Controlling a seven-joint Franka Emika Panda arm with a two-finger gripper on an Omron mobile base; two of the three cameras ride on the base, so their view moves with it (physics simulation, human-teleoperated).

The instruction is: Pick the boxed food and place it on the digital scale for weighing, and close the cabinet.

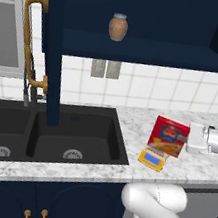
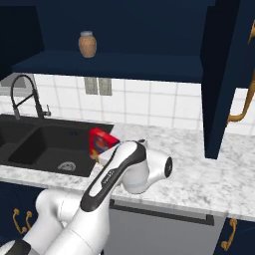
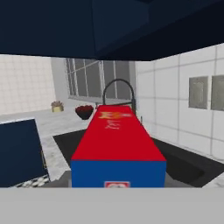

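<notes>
Gripper is clamped on the boxed food, coming in from the box's right side in the left base view. The box sits tilted, its lower edge right at the digital scale, which lies near the worktop's front edge, just right of the sink. Can't tell whether the box is already bearing on the scale plate or hanging just above it.

Hand view looks straight along the red box face toward the faucet, so the grip looks centred across the box width.

My read on the step: placing, not done.
- Level the box first. It leans now; released like this, I'd expect it to tip off the small plate toward the sink.
- Centre it over the grey plate, not the display strip at the front. The scale is narrower than the box is tall, so there's little margin.
- Lower until the base is flat on the plate, then open the fingers and pull back sideways along the approach line, not upward through the box.
- Don't shove the scale; it's close to the front edge.

The cabinet is open, left door swung out over the sink, jar on the shelf. Close it after release.
</notes>
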